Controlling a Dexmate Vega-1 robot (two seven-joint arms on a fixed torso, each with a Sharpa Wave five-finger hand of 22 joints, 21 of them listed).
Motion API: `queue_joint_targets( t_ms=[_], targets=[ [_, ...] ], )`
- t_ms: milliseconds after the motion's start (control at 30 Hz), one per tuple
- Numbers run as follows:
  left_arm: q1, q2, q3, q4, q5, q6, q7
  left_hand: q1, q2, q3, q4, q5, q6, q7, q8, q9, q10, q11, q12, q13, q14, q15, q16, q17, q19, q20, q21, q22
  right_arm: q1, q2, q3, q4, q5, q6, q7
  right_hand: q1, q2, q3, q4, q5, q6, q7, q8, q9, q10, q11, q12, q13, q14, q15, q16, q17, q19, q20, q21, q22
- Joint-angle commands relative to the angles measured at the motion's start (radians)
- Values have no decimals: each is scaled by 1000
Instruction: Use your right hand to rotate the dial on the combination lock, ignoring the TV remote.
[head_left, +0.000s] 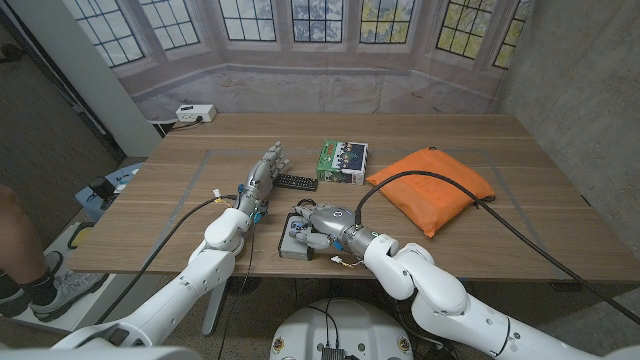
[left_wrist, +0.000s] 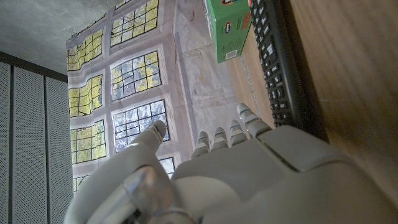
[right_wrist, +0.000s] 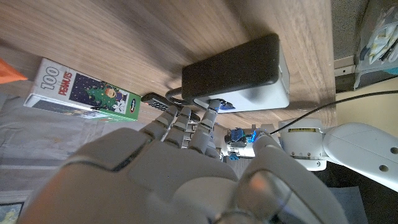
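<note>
Near the front edge of the wooden table (head_left: 520, 215), the combination lock (head_left: 297, 240) lies as a grey block with a pale top face, just in front of the robot. The right hand (head_left: 325, 224) reaches over it from the right, and in the right wrist view its fingertips (right_wrist: 211, 112) touch the lock's (right_wrist: 239, 74) pale side where a small blue part sits. They do not pinch the dial.

The left hand (head_left: 262, 178) waits just left of the lock, fingers straight and apart, holding nothing. The TV remote (head_left: 296, 182) lies just beside those fingers, behind the lock and apart from it. A green puzzle box (head_left: 342, 161) sits just right of the remote, and an orange cushion (head_left: 435, 187) lies well to the right.
</note>
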Motion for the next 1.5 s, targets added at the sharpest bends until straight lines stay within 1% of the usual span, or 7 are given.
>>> queue_joint_targets(
  t_ms=[33,467,1133,1200,1233,1300,1500],
  targets=[
    [-1,-4,2,7,2,-10,-6,8,0,7,-1,2,-4,-3,3,6,0,9,7,4,7,4,4,3,7,0,-1,4,-13,-8,-4,-13,-19,-3,-5,8,3,6,-1,-1,4,1,4,2,10,4,1,4,9,-46,6,4,12,-77,7,3],
    [2,-4,2,7,4,-18,-8,9,0,7,-2,3,-3,-3,3,6,3,8,8,5,9,2,5,3,7,1,-1,4,-32,-3,1,-14,-32,-13,-21,11,3,12,-5,-2,11,2,5,2,15,2,1,4,14,-50,6,3,18,-77,7,3],
    [3,-9,-1,25,-4,-33,-18,11,0,8,-3,3,-2,-3,3,6,6,8,9,5,13,2,6,3,10,0,-1,4,-37,7,-10,5,-28,-16,-31,15,5,21,-9,-2,19,-1,6,2,20,3,1,4,22,-55,6,3,23,-82,6,3],
    [1,-10,-1,28,-3,-36,-20,11,0,8,-3,3,-2,-3,3,6,5,9,8,5,13,3,6,3,10,0,-1,4,-37,5,-12,4,-31,-13,-35,20,7,25,-13,-2,21,0,6,2,25,-1,2,4,23,-56,6,2,26,-82,7,3],
    [1,-11,-1,30,-5,-37,-23,11,0,8,-3,3,-2,-3,3,6,5,9,8,5,14,3,6,3,10,0,-1,4,-38,6,-12,3,-29,-15,-32,24,8,29,-16,-1,26,-1,7,2,29,-15,3,4,28,-58,6,2,27,-82,6,3],
    [0,-11,0,32,-4,-39,-24,11,0,8,-3,3,-3,-3,3,6,5,8,8,5,15,3,6,3,10,0,-1,4,-40,4,-13,2,-29,-12,-35,26,8,32,-18,-2,32,-3,9,2,37,-21,5,4,32,-62,7,2,28,-83,6,3],
    [2,-11,-1,33,-8,-43,-31,12,-1,9,-3,3,-2,-2,3,6,5,8,8,5,16,4,6,3,10,0,-1,4,-45,4,-20,-6,-42,-15,-31,28,8,36,-20,-2,45,-1,12,2,51,-25,8,4,39,-64,8,2,34,-85,7,3]
  ],
)
